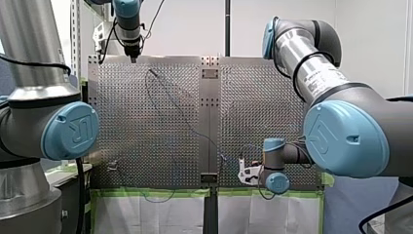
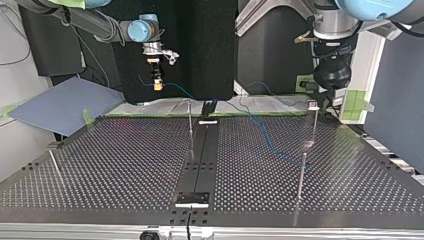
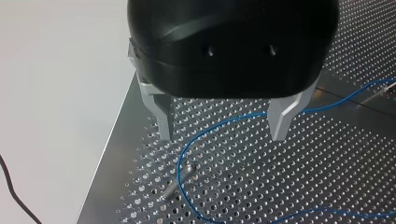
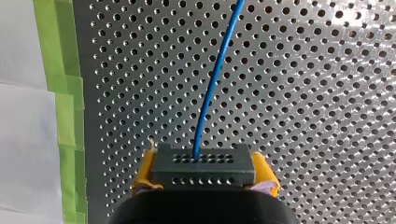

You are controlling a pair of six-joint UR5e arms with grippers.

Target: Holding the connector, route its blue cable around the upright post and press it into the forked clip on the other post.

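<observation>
Across the front view, the forked clip comes first. It stands near the left end of the perforated tabletop's edge that is lined with green tape. It is too small to tell whether anything sits in its fork.

Next, over the far left corner, hangs my left gripper, its metal fingers spread wide with nothing held. In the left wrist view the upright post stands just ahead of those fingers, close to the tabletop's edge. The blue cable passes under the gap between the fingers, bends at the post and runs back out. I cannot tell whether the bend hugs the post or only lies beside it.

From that corner the cable's long run slants across the tabletop toward the taped edge, crossing the centre strip.

Right of the strip, just above the taped edge, my right gripper has its yellow pads clamped on the dark connector. The cable leaves the connector straight ahead of the gripper.

So the clip lies leftward along the taped edge from the connector, well apart from it, and the post lies diagonally off at the far corner. My right arm carries the connector, while my left is nearer the post. I judge that the coming move must carry the connector leftward along that edge, keeping the bend on the post until the cable lies over the fork.
</observation>
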